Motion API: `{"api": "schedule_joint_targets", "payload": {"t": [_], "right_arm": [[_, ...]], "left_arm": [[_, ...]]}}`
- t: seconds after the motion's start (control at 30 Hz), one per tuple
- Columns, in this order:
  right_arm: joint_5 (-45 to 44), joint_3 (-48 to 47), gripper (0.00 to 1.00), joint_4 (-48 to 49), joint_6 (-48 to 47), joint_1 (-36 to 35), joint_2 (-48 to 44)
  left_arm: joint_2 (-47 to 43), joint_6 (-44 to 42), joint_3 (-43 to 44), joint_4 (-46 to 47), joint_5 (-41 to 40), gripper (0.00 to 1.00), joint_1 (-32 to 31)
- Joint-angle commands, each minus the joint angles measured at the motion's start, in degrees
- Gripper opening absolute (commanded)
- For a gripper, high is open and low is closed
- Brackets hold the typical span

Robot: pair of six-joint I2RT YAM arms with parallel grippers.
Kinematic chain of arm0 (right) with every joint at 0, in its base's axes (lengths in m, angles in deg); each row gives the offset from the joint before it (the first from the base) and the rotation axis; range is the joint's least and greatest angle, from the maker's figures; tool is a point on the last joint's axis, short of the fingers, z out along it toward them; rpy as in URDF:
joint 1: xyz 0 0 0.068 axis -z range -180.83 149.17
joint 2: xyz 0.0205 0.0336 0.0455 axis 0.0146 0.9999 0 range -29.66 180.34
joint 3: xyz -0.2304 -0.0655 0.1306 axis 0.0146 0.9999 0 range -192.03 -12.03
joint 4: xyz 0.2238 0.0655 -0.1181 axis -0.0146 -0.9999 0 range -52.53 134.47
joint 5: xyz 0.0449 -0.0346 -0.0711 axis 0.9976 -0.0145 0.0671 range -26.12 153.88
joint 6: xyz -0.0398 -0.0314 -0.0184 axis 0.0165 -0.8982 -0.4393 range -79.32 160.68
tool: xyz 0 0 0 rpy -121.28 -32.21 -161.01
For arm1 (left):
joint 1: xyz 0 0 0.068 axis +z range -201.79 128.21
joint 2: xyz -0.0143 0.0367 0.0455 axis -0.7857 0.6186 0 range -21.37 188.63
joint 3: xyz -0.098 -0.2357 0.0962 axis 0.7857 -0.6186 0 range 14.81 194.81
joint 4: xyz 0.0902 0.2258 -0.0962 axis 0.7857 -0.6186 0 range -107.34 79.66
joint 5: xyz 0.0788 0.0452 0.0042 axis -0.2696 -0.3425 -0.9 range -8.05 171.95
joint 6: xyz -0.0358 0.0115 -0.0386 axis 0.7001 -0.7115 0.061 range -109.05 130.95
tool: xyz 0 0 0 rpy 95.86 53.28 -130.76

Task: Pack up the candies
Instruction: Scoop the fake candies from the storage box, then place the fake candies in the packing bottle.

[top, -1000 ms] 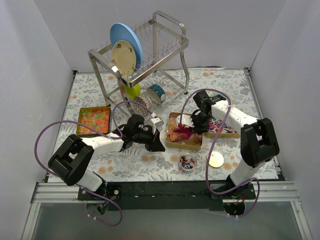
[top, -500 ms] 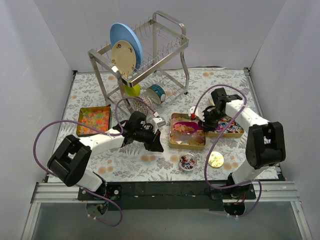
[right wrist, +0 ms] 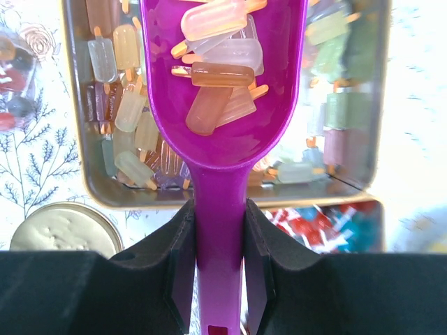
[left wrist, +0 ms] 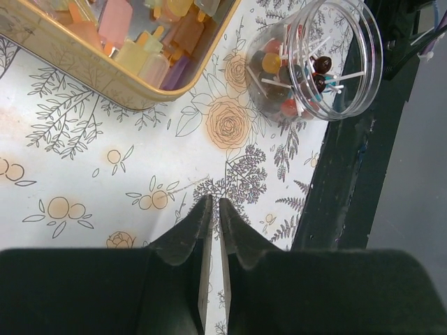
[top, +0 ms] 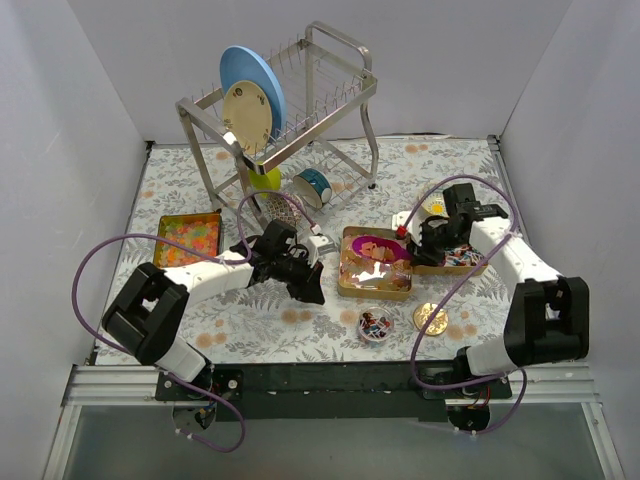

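Observation:
My right gripper (top: 424, 240) (right wrist: 220, 209) is shut on the handle of the purple scoop (top: 378, 246) (right wrist: 223, 150). The scoop holds several translucent yellow-orange gummies (right wrist: 216, 73) above the middle gold tray (top: 372, 292) (right wrist: 105, 199), which holds more gummies. Wrapped red-blue-white pieces (top: 452, 256) (right wrist: 328, 222) fill the right tray. Tiny red-orange-yellow bits (top: 187, 240) fill the left tray. A clear jar (top: 376, 324) (left wrist: 314, 59) with a few candies stands in front of the middle tray. My left gripper (top: 312, 290) (left wrist: 215, 202) is shut and empty, just above the table left of the jar.
A round gold lid (top: 431, 319) (right wrist: 63, 234) lies right of the jar. A steel dish rack (top: 290, 110) with a blue and a beige plate stands at the back, with cups or bowls, one of them green, beneath. The table's black front edge (left wrist: 349, 174) is close to the jar.
My right arm has drawn back to the right, and the scoop has come up out of the gummies with a load in it. My left gripper has barely shifted.

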State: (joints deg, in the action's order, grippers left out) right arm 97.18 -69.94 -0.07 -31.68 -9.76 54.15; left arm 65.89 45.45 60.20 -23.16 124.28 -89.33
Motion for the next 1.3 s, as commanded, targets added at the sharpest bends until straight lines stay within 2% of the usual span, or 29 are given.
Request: {"api": "schedule_joint_targets", "payload": {"t": [0.0,0.07,0.23,0.47,0.57,0.7,1.03,1.27], "right_arm": [[1.4,-2.2,0.01,-5.4,-1.8,0.3,-7.2],[-0.6,-2.9,0.01,-9.2,-5.1,0.3,-8.5],[-5.4,-2.8,0.01,-19.4,-12.2,0.3,-14.0],[-14.8,-2.5,0.01,-28.4,-21.2,0.3,-20.3],[-18.3,-3.3,0.01,-30.3,-22.1,-1.3,-21.6],[-24.1,-2.4,0.01,-30.5,-21.3,-5.7,-23.6],[-35.6,-3.3,0.01,-30.2,-9.3,-19.2,-21.6],[-43.7,-4.7,0.01,-30.5,-4.7,-26.7,-20.0]], "left_arm": [[-0.3,-1.9,2.2,0.2,-0.8,0.11,0.4],[-0.7,-1.8,2.2,0.9,-1.3,0.15,0.4],[-3.6,-2.0,0.5,2.8,-1.8,0.16,0.6],[-7.6,-2.0,-3.1,5.1,-1.9,0.19,1.2],[-9.1,-1.5,-5.1,6.7,-2.2,0.20,1.5],[-10.5,-0.9,-7.0,7.9,-2.1,0.20,1.8],[-14.4,-0.1,-10.5,9.0,-2.2,0.22,2.6],[-17.7,-1.3,-12.3,6.1,-1.4,0.38,3.1]]}}
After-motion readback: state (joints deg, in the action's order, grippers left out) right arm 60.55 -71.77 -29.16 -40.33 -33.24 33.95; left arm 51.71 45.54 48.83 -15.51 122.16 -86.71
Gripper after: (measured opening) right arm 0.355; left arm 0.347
